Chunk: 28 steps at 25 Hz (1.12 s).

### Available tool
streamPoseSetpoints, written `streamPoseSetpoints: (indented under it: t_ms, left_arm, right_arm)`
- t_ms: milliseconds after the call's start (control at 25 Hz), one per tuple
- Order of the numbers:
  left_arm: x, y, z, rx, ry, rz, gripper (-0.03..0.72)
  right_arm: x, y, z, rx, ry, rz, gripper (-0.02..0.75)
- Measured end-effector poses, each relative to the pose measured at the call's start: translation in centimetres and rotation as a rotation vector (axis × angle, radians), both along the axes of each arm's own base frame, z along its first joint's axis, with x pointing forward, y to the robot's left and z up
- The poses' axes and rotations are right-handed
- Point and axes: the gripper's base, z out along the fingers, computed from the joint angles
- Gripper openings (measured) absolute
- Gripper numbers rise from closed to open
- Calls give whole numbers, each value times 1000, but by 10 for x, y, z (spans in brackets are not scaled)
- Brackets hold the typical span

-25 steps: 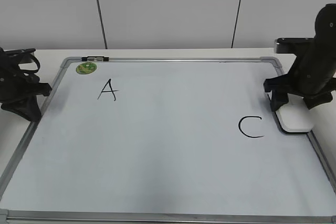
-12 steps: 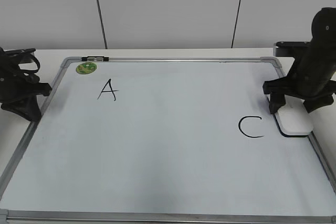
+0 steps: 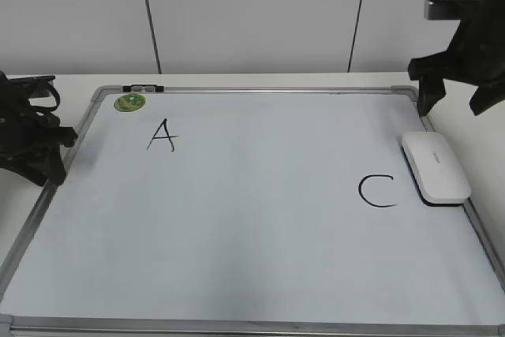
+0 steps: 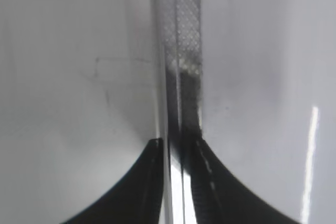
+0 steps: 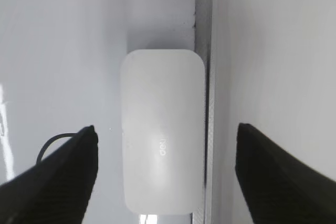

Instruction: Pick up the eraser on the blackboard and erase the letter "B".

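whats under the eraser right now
The eraser lies flat on the blackboard by its right frame, just right of the letter C. Only a dark underside edge shows; the board surface beneath it is covered, so any marks there are hidden.

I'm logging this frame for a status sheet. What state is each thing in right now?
eraser: lying flat on the board's right edge, not held.
blackboard: flat on the table, no "B" on it.
letter A: intact.
letter C: intact, beside the eraser.
green magnet: stuck at the top-left corner.
right gripper: open, raised above the eraser.
left gripper: shut, over the board's frame.
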Motion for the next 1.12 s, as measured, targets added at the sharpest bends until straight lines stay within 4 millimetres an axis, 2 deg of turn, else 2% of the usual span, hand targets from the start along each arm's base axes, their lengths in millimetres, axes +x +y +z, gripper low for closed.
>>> streamPoseSetpoints:
  t_ms: [160, 240, 400, 560, 720, 880, 1040, 1120]
  left_arm:
    - [8, -1, 15, -9, 8, -14, 351]
    - [15, -1, 29, -14, -1, -23, 403]
    - [25, -2, 58, -23, -14, -44, 438]
    - [21, -3, 100, -27, -57, -61, 443]
    - [5, -3, 149, -21, -159, -67, 444]
    - [-19, -3, 199, -15, -278, -70, 445]
    - [-55, -14, 251, -19, -404, -98, 445]
    - [-76, -23, 270, -24, -457, -126, 445]
  right_arm:
    - [-6, 1, 29, 9, -37, 16, 614]
    - [-12, 1, 42, 22, -53, 25, 609]
    - [-27, 1, 68, 29, -84, 40, 603]
    - [-48, 1, 95, 37, -93, 67, 596]
    - [-71, 1, 124, 55, -134, 87, 595]
    - [-96, 2, 155, 70, -223, 93, 595]
    - [-122, 0, 182, 74, -303, 96, 595]
    - [-134, -1, 192, 75, -339, 97, 595]
